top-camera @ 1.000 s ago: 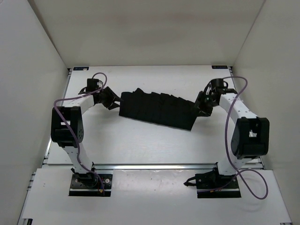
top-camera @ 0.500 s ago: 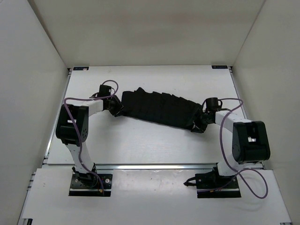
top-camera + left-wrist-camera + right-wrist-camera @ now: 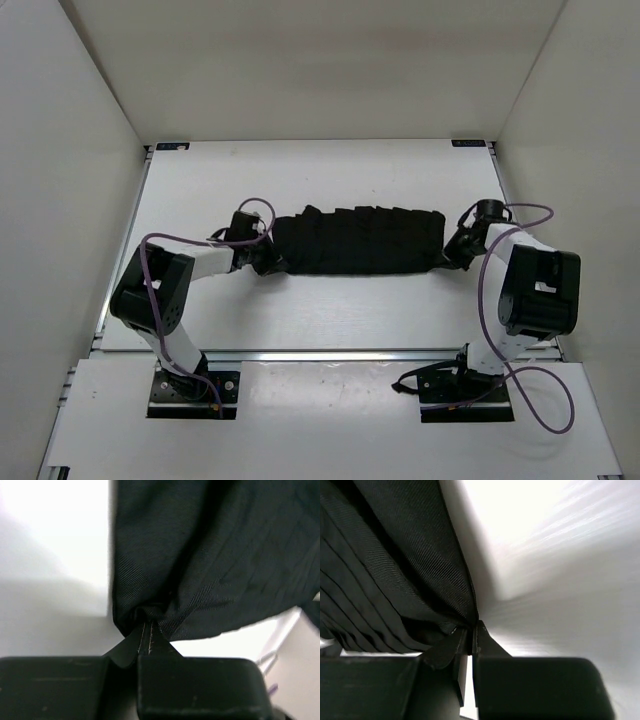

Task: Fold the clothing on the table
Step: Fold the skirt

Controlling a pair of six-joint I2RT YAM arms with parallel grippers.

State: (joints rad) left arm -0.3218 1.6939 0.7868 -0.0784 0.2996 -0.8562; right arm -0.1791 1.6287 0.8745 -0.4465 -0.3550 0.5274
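Midway across the table (image 3: 330, 170), the clothing (image 3: 358, 241) lies as a long black band running left to right, its pleat-like ridges bunched along the upper edge. It sits on the white tabletop between the two arms, about halfway between the far edge and the silver rail (image 3: 330, 353) at the near side.

The left gripper (image 3: 272, 262) meets the garment's left end and is clamped on it. The left wrist view shows its two black fingers (image 3: 200, 690) pressed together, with a pinched fold of stitched fabric squeezed between their tips and the rest of the cloth spreading away above.

The right gripper (image 3: 452, 250) grips the opposite end in the same way. In the right wrist view its fingers (image 3: 540, 685) are closed on a thin edge of the ribbed cloth, which fans out to the left over the bright white table.

Both forearms reach inward toward the garment from either side. A purple cable (image 3: 190, 239) loops along the left arm, and another (image 3: 483, 300) curls from the right arm's wrist down toward its base. Plain white walls (image 3: 80, 150) enclose the table on three sides.
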